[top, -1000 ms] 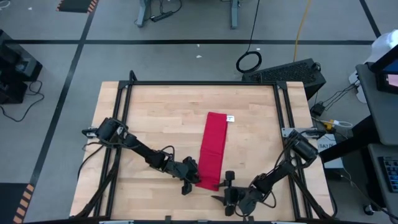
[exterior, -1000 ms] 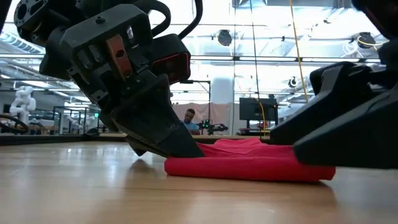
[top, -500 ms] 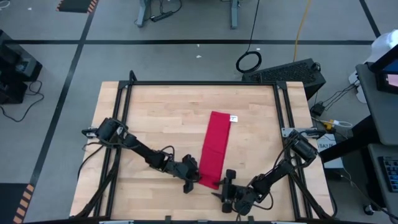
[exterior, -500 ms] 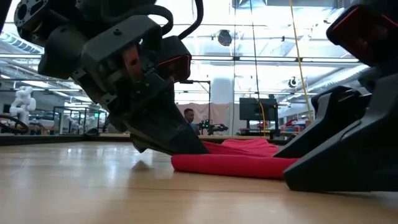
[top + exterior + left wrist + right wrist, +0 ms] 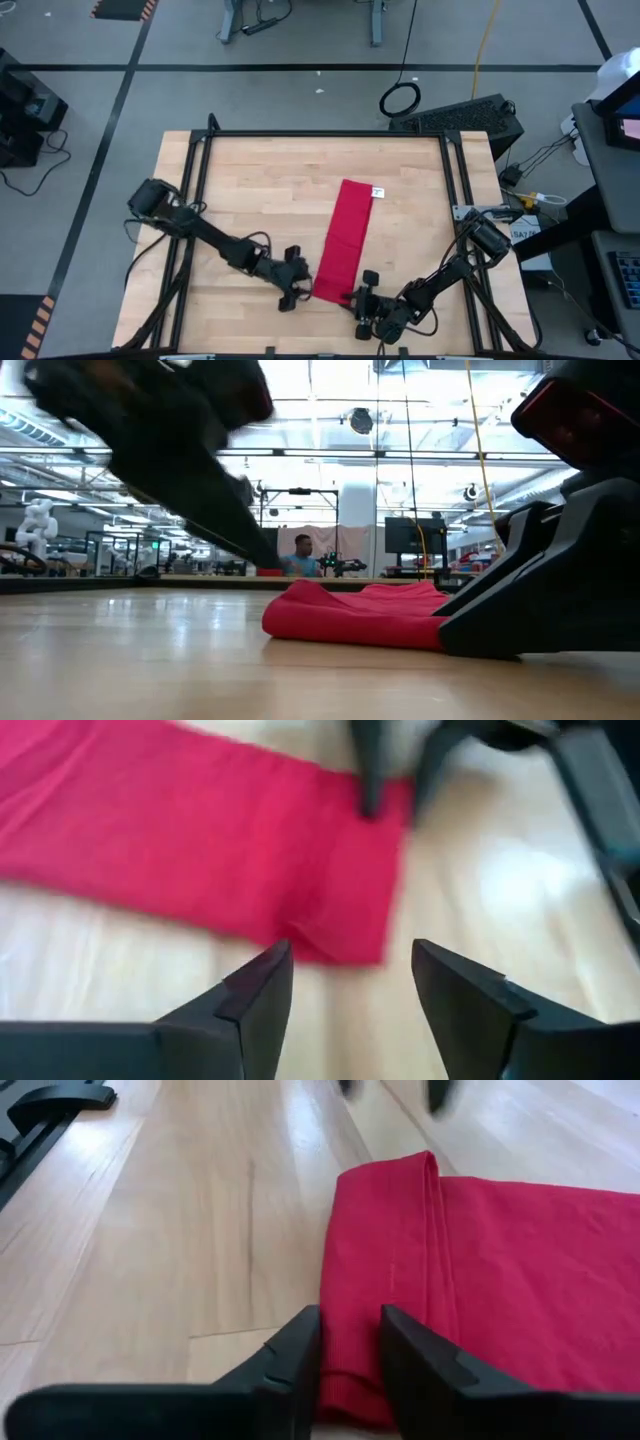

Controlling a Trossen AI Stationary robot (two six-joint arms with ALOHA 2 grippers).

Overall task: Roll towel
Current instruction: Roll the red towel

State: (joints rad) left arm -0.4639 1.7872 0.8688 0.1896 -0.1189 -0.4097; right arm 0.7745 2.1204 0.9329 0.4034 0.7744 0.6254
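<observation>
Fingers of the left gripper (image 5: 345, 990) stand apart beside the flat bright red cloth towel (image 5: 340, 238); right gripper's (image 5: 350, 1345) fingers pinch its near corner on the wooden surface (image 5: 260, 190)

Red towel (image 5: 350, 618) on table (image 5: 150, 660), gripper (image 5: 510, 622) touching.

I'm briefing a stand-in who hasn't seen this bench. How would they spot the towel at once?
On the wooden table, look right of centre: the towel lies as a long folded strip. It is the only red cloth there, with a small white tag at its far end.
</observation>
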